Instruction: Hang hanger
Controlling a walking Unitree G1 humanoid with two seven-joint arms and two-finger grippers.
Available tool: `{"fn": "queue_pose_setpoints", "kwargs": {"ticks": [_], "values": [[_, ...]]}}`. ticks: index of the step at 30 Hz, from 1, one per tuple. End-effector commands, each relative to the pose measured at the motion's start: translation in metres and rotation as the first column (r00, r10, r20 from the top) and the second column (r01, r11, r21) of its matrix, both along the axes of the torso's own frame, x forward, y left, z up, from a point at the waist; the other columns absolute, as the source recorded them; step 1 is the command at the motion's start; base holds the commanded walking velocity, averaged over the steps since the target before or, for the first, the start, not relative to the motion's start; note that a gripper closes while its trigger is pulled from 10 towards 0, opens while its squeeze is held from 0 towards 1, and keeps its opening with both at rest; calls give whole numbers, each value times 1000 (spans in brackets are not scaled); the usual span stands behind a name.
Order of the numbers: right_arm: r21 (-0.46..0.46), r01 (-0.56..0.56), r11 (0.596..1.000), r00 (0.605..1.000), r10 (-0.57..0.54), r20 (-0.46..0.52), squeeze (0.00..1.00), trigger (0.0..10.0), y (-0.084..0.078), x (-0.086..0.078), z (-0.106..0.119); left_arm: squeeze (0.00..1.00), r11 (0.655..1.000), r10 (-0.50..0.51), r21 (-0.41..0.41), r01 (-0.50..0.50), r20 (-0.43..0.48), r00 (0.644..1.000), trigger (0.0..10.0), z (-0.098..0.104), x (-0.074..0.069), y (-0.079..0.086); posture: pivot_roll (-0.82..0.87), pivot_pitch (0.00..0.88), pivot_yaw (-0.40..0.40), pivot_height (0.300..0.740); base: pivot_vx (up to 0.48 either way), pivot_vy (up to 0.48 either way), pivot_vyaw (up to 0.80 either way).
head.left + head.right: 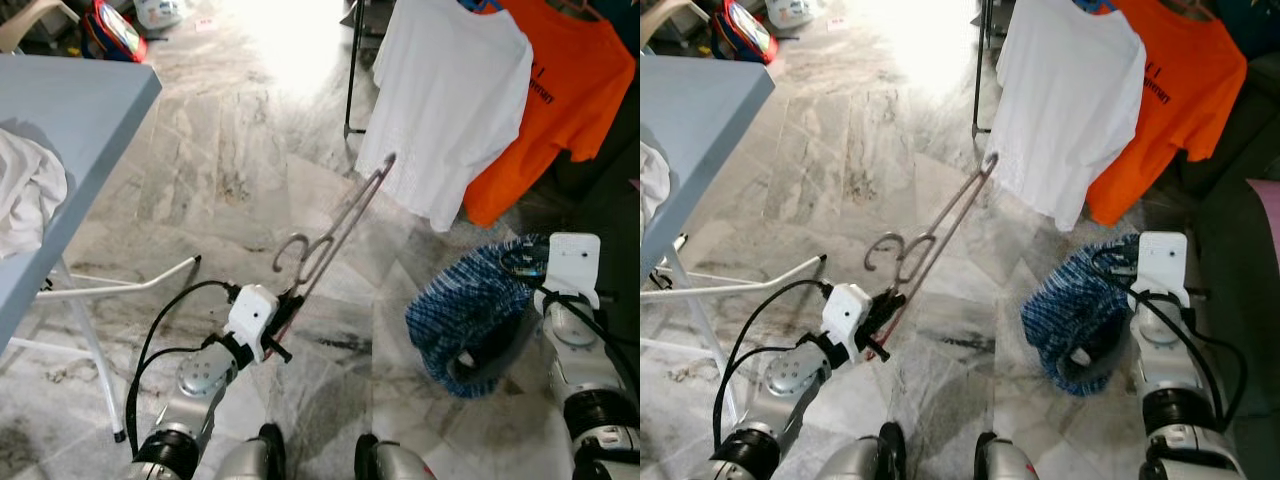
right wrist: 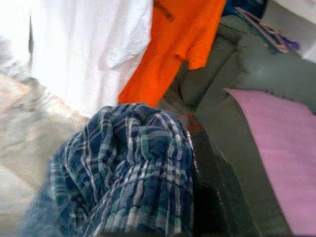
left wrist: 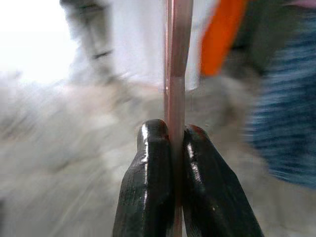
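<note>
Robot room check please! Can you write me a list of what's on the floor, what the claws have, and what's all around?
Surface: grey marble floor, sunlit at the far end.
Job's things: plastic hanger, bare, pointing toward the rack.
Clutter: white cloth on the grey table; colourful bag on the floor.
Grippers: left claw pinches the hanger; right claw holds a blue plaid garment.
Cables: black cables loop along the left arm; more at the right wrist.
Surroundings: white T-shirt and orange T-shirt hanging on a rack; dark sofa with a pink cover.
</note>
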State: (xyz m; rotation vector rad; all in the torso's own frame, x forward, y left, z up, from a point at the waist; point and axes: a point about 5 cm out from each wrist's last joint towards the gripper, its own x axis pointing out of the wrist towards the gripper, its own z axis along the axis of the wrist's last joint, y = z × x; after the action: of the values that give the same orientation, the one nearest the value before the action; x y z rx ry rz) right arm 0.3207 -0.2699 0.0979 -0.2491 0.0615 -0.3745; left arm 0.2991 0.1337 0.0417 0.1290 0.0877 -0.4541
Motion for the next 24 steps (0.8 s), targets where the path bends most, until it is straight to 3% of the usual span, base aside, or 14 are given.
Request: {"fn": "queue_pose_setpoints", "kwargs": {"ticks": [1,2,3,4,7,8,9,10,17,24], "values": [[14,-30,999,999,29,33,0,0,6,-3,1,0,997,82,5,-82,-40,996,7059,-9,-4,5,-9,211,-17,740,0,0,0],[14,-30,999,999,29,33,0,0,6,-3,1,0,997,82,5,-82,-40,996,7059,-9,-4,5,-9,211,-17,740,0,0,0],[43,-62,997,996,59,65,0,0,16,-6,1,0,986,164,22,-164,-37,986,9725,-10,-3,9,-4,203,-20,740,0,0,0],[43,-62,997,996,59,65,0,0,16,-6,1,0,986,164,22,-164,-37,986,9725,-10,-3,9,-4,203,-20,740,0,0,0],[72,-186,980,970,171,173,0,0,54,-16,11,0,939,344,12,-344,-16,939,10000,-7,-1,22,-2,192,-21,740,0,0,0],[60,-223,973,958,208,195,0,2667,64,-18,15,0,931,365,-8,-366,-23,931,10000,-6,-1,26,1,187,-20,740,0,0,0],[60,-223,973,958,208,195,0,2667,64,-18,15,0,931,365,-8,-366,-23,931,10000,-6,-1,26,1,187,-20,740,0,0,0],[50,-268,962,944,251,215,0,10000,75,-20,20,0,925,379,-16,-379,-21,925,10000,-5,-1,29,3,186,-19,740,0,0,0],[19,-327,945,920,314,236,0,10000,93,-17,27,0,934,357,-16,-357,-1,934,10000,2,4,26,8,182,-23,740,0,0,229],[43,-331,943,923,314,222,0,10000,95,-20,31,0,929,369,-36,-369,4,929,10000,9,11,24,12,184,-19,740,0,0,431]]}}
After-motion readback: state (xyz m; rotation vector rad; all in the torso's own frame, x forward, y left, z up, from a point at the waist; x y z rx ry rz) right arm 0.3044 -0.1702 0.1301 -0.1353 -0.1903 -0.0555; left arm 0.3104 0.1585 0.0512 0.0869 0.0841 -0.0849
